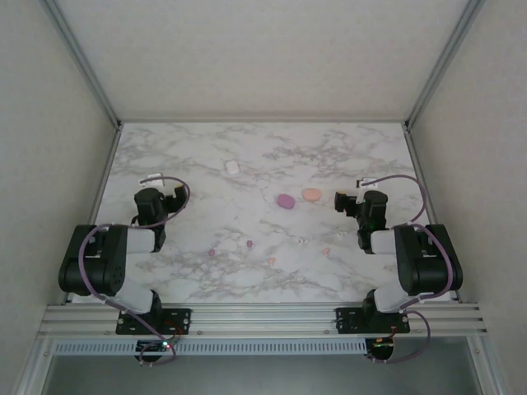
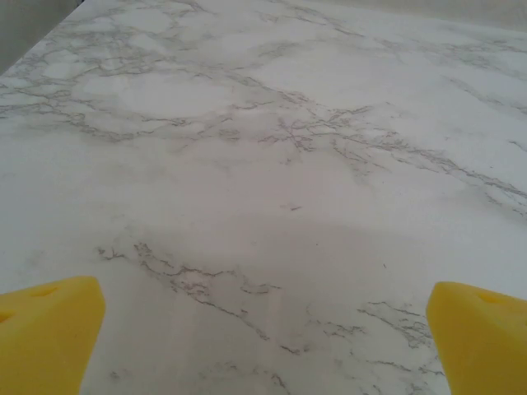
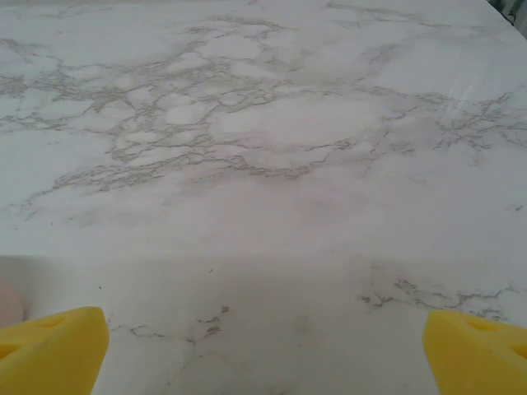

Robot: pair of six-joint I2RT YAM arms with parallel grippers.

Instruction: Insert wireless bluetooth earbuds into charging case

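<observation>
While both are being kept folded low near their bases, two black jointed robot arms are being counted on one white marble-patterned tabletop (image 1: 206, 148) with grey veins: the left arm (image 1: 107, 259) and the right arm (image 1: 416, 259).

The left gripper (image 1: 174, 196) is being held spread wide with nothing in it. In the left wrist view its two yellow fingertips (image 2: 49, 329) are being cut off at the bottom corners, with bare marble between them. The right gripper (image 1: 339, 201) is likewise being held spread wide and empty. Its two yellow fingertips (image 3: 53, 341) are being cropped the same way in the right wrist view. A pale pinkish blur (image 3: 6, 303) is being cut off by the left edge there; what it is cannot be told.

Three rounded plastic cases are being counted in the top view. The white rounded plastic case (image 1: 233, 166) is lying alone toward the far side. The purple pill-shaped plastic case (image 1: 285, 201) and the orange pill-shaped plastic case (image 1: 311, 194) are lying just beside each other, near the right gripper. Whether their lids are up or down cannot be made out.

Four tiny plastic earbuds are being counted with confidence, all lying loose on the marble between the arms, nearer the bases than the cases and well apart from them: the left purple bud (image 1: 212, 253), the second purple bud (image 1: 249, 243), the pink bud (image 1: 271, 261) and the pink-orange bud (image 1: 325, 252). A whitish speck (image 1: 303, 240) is being lost against the veining; bud or marble cannot be told.
</observation>
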